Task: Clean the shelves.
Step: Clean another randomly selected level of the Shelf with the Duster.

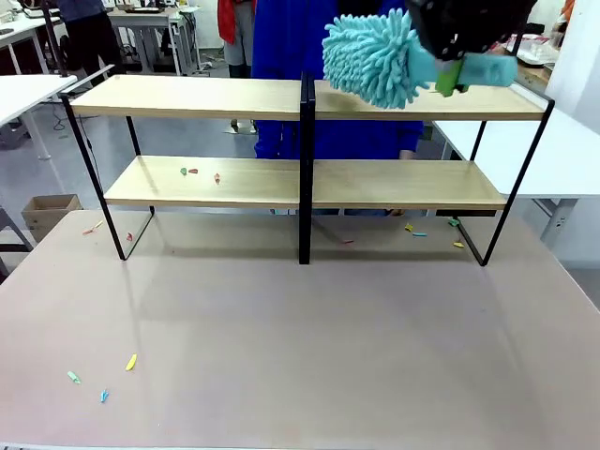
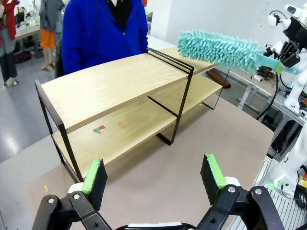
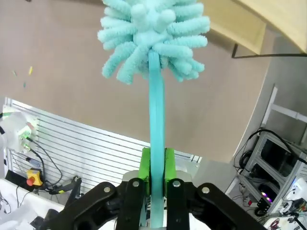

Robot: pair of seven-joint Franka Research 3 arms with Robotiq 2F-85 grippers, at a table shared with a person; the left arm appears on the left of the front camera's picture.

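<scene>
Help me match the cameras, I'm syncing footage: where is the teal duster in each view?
Front view: duster upper right, above the right half of the shelves.
Left wrist view: upper right, over the shelves' far end.
Right wrist view: centre, handle rising from the right tool.
Shared landmark: the shelves' light-wood board.

Two shelves; one teal duster; one person.

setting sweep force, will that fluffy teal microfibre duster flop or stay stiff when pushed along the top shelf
The fluffy teal microfibre duster has soft strands that would likely squash against the light-wood top board. Its thin flat handle may flex a little. It seems light: the right gripper holds it out level near the handle's end.
</scene>
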